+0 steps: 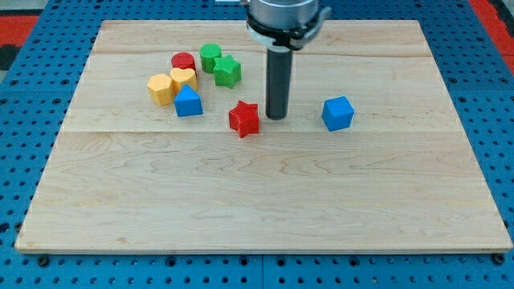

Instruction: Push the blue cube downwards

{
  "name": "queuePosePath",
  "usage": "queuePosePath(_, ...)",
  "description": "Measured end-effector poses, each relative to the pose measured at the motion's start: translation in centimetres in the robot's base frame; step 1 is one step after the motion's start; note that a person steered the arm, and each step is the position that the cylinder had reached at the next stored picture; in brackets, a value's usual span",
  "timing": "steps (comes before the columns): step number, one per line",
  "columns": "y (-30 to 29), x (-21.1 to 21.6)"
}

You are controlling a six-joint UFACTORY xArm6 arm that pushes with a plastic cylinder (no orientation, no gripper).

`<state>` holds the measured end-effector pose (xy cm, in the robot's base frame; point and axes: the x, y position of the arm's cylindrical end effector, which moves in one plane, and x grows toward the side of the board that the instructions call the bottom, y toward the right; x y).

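Note:
The blue cube (338,113) sits on the wooden board (265,201), right of centre. My tip (276,118) touches the board well to the cube's left, with a clear gap between them. A red star block (244,119) lies just left of my tip, close to it but apart. The dark rod rises from the tip to the arm's mount at the view's top.
A cluster lies at the upper left: a red cylinder (183,62), a green cylinder (210,56), a green star (227,71), a yellow heart (184,78), a yellow hexagon (161,88) and a blue triangular block (188,102). Blue pegboard surrounds the board.

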<state>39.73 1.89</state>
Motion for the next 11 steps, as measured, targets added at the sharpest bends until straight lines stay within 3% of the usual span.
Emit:
queuePosePath(1,3.3,-4.2)
queuePosePath(2,7.5,-3.2)
queuePosePath(3,8.1,0.3)
queuePosePath(5,8.1,0.5)
queuePosePath(6,9.4,-2.2)
queuePosePath(7,9.0,-0.7)
queuePosePath(8,7.3,5.2)
queuePosePath(9,9.5,7.9)
queuePosePath(10,9.1,1.5)
queuePosePath(11,13.2,3.2)
